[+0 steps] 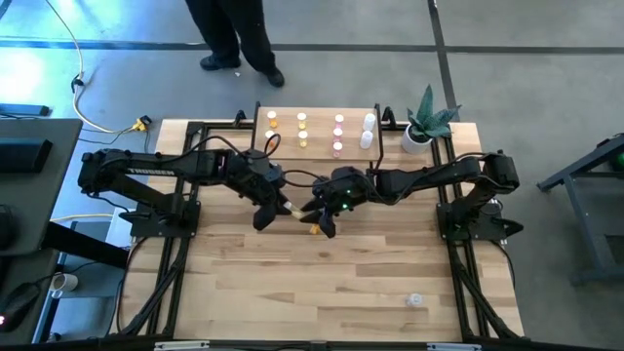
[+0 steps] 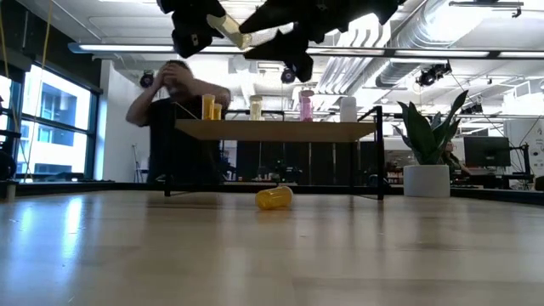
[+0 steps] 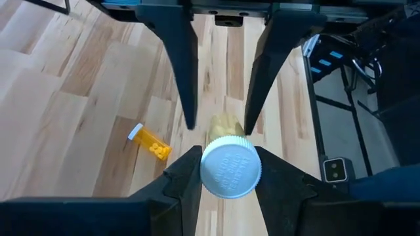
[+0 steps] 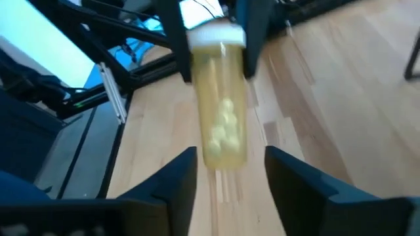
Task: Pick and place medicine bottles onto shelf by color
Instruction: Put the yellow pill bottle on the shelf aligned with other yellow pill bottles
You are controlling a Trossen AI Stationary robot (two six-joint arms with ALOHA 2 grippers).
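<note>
The left gripper (image 1: 289,207) is closed on the capped end of a pale yellow bottle (image 1: 292,208), held above the middle of the counter (image 1: 341,283); in the left wrist view the white cap (image 3: 230,166) is seen clamped between the two fingers (image 3: 187,180). The right gripper (image 1: 314,212) is met nose to nose with it, its fingers (image 4: 172,177) spread to either side of the bottle's far end and not pressing on it (a gap shows on both sides in the right wrist view).

Below the two grippers a yellow bottle (image 2: 274,198) lies on its side on the counter, also seen in the left wrist view (image 3: 149,142). A small clear bottle (image 1: 415,300) lies well apart, near the counter's front right corner.

At the back edge stands the shelf (image 1: 317,132), on which bottles are set in groups: orange (image 1: 272,121) at the left, then yellow (image 1: 302,124), pink (image 1: 338,124) and white (image 1: 369,125) at the right. Just beside the shelf's right end a plant (image 1: 427,122) in a white pot is placed.

The counter is of light wood planks within a black frame. Beyond it a grey floor is seen, on which a person (image 1: 237,39) in dark clothes stands behind the shelf; a yellow cable (image 1: 93,112) runs at the left. In the low view, ceiling ducts (image 2: 442,38), strip lights and tall windows (image 2: 51,119) are shown.
</note>
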